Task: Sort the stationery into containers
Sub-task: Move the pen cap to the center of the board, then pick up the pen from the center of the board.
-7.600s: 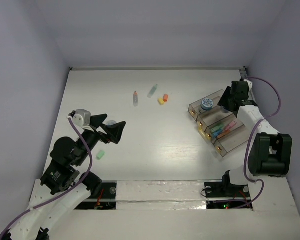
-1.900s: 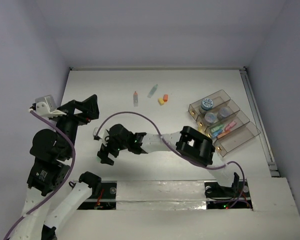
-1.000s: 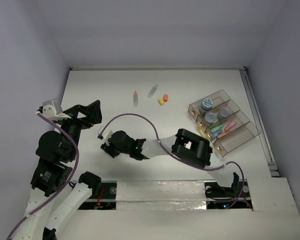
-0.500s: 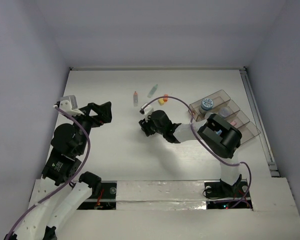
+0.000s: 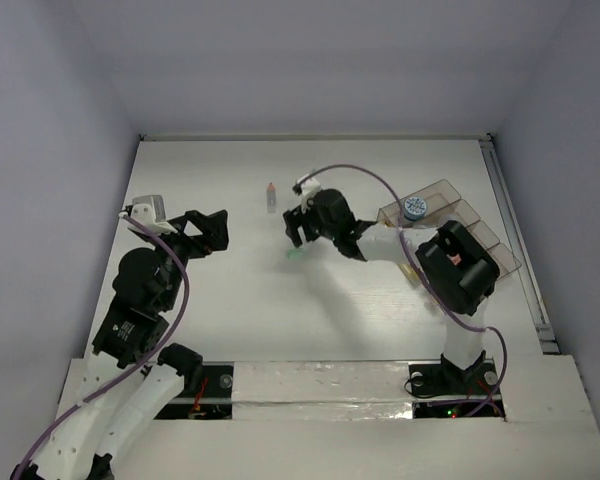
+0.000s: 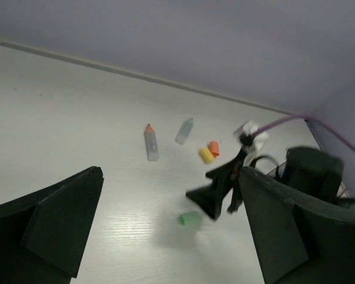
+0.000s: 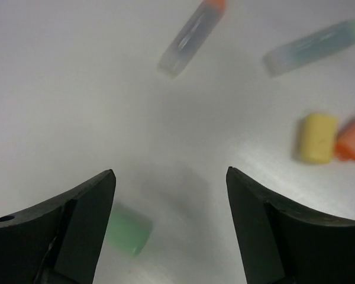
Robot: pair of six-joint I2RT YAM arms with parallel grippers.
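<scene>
While spread wide and empty, the right tool (image 7: 170, 174) hovers above the green eraser (image 7: 127, 232), arm stretched leftward. The left tool (image 6: 170, 174) gapes too.

Your small green eraser (image 7: 127, 232) looks blurry, just inside the left jaw of the right gripper (image 7: 170, 174). Ahead of the jaws lie an orange-capped pen (image 7: 191, 36) and a green pen (image 7: 313, 46), both slanted. Past the right jaw, a yellow eraser (image 7: 317, 138) sits right beside an orange eraser (image 7: 353, 137).
</scene>
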